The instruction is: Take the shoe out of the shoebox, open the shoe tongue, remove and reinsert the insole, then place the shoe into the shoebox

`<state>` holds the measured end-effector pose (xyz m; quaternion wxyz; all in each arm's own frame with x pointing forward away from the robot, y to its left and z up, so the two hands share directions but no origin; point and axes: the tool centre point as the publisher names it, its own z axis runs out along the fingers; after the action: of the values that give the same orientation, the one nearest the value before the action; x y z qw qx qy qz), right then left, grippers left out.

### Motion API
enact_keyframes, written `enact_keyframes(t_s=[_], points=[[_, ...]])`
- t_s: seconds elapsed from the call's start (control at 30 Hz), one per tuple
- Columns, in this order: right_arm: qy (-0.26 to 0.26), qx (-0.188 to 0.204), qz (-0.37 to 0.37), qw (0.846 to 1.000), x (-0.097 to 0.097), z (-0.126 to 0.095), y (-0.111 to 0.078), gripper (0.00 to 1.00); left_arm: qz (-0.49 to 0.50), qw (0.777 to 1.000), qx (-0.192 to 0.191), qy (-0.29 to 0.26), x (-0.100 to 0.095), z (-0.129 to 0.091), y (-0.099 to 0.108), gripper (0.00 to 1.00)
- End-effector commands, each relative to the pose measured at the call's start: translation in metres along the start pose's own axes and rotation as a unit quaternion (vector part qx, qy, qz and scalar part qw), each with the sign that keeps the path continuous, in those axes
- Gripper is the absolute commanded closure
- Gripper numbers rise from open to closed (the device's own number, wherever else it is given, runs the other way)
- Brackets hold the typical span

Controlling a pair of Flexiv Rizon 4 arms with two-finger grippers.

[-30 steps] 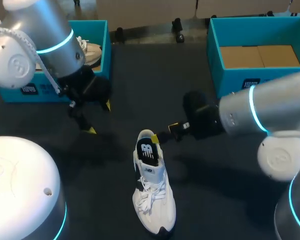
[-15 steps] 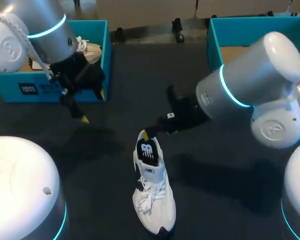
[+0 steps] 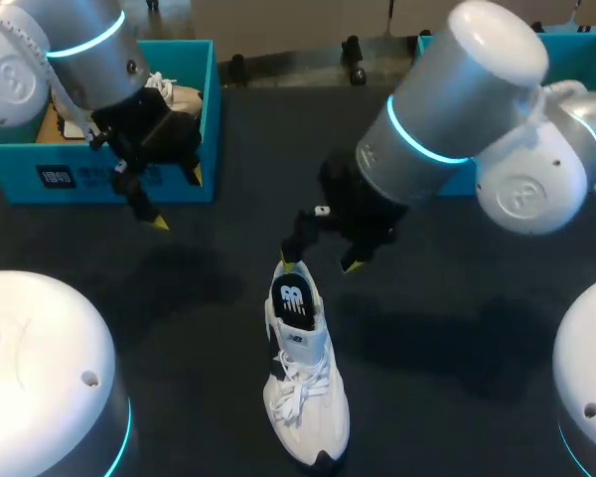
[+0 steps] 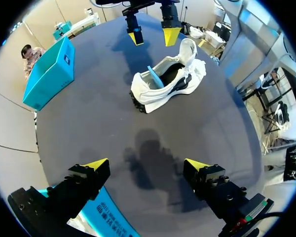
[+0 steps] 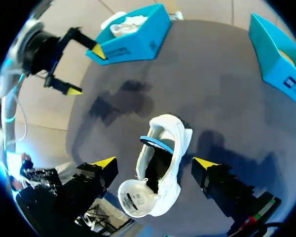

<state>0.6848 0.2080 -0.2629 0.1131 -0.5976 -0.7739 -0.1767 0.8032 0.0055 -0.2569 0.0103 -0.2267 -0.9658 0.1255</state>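
Observation:
A white shoe (image 3: 300, 383) stands upright on the dark table, heel toward the far side, laces loose. Its dark insole (image 3: 293, 301) shows in the opening, with a blue edge (image 5: 157, 143) raised inside. My right gripper (image 3: 320, 264) hangs open just above the heel, and the shoe (image 5: 160, 173) lies under and between its fingers without contact. My left gripper (image 3: 177, 199) is open and empty in front of the left teal shoebox (image 3: 207, 129). From there the shoe (image 4: 167, 81) lies well ahead, with the right gripper (image 4: 153, 36) beyond it.
The left shoebox holds another white shoe (image 3: 177, 99). A second teal shoebox (image 3: 576, 50) with brown card inside stands at the back right, partly hidden by my right arm. White robot bases fill both near corners.
My right arm swung left and turned, bringing its gripper from beside the heel to above it. My left gripper drew back toward the left shoebox. The shoe stayed put.

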Motion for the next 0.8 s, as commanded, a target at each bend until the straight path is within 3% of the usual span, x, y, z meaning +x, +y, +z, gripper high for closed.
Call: enact_keyframes(t_s=[0.03, 0.07, 0.1, 0.13, 0.2, 0.27, 0.43, 0.8], points=[[-0.136, -0.004, 0.01, 0.991, 0.011, 0.006, -0.002, 0.0, 0.005, 1.0, -0.001, 0.005, -0.003, -0.008, 0.003, 0.0], [-0.141, -0.009, 0.008, 0.99, 0.012, 0.007, -0.003, 0.04, 0.005, 1.0, -0.001, 0.005, -0.005, -0.008, 0.004, 0.0], [-0.15, -0.009, 0.011, 0.989, 0.013, 0.008, -0.004, 0.15, 0.002, 1.0, -0.001, 0.005, -0.007, -0.01, 0.005, 0.0], [-0.159, -0.007, 0.015, 0.987, 0.014, 0.01, -0.005, 0.41, 0.0, 1.0, 0.0, 0.005, -0.009, -0.011, 0.006, 0.0], [-0.171, -0.013, 0.008, 0.985, 0.016, 0.012, -0.007, 0.61, -0.001, 1.0, 0.0, 0.005, -0.013, -0.013, 0.008, 0.0], [-0.183, -0.019, 0.004, 0.983, 0.018, 0.015, -0.008, 1.0, -0.001, 1.0, 0.0, 0.005, -0.013, -0.013, 0.008, 0.0], [-0.195, -0.055, 0.05, 0.978, 0.018, 0.021, -0.013, 1.0, -0.001, 1.0, 0.0, 0.005, -0.013, -0.013, 0.008, 0.0], [-0.195, -0.055, 0.05, 0.978, 0.018, 0.021, -0.013, 1.0, -0.001, 1.0, 0.0, 0.005, -0.013, -0.013, 0.008, 0.0]])
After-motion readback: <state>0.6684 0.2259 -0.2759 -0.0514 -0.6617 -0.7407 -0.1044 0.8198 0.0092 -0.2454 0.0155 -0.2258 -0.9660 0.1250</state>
